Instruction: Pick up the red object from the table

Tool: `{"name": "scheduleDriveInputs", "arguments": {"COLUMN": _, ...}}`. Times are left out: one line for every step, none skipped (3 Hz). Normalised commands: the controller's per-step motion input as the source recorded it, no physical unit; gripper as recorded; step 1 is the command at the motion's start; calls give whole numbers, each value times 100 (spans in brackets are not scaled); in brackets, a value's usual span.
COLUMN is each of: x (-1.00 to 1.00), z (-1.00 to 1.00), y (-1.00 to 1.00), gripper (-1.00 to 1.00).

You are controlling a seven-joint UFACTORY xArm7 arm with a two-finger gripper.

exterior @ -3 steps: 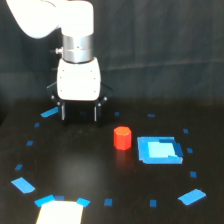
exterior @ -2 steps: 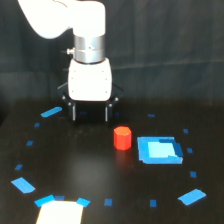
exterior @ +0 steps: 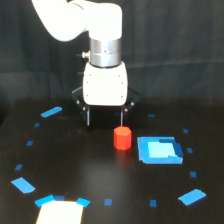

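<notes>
Exterior view: your gripper (exterior: 105,119) hangs with fingers spread wide, holding nothing, one fingertip just behind the red cylinder (exterior: 122,138), which stands upright on the black table (exterior: 75,170), just beside the flat blue square (exterior: 158,150). Risk: you're off-centre, so descending now likely lands a finger on the cylinder and topples it.
</notes>
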Motion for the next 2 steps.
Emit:
{"name": "scheduleDriveInputs", "arguments": {"x": 66, "z": -7, "y": -71, "gripper": 83}}
{"name": "scheduleDriveInputs", "arguments": {"x": 24, "z": -50, "y": -61, "gripper": 6}}
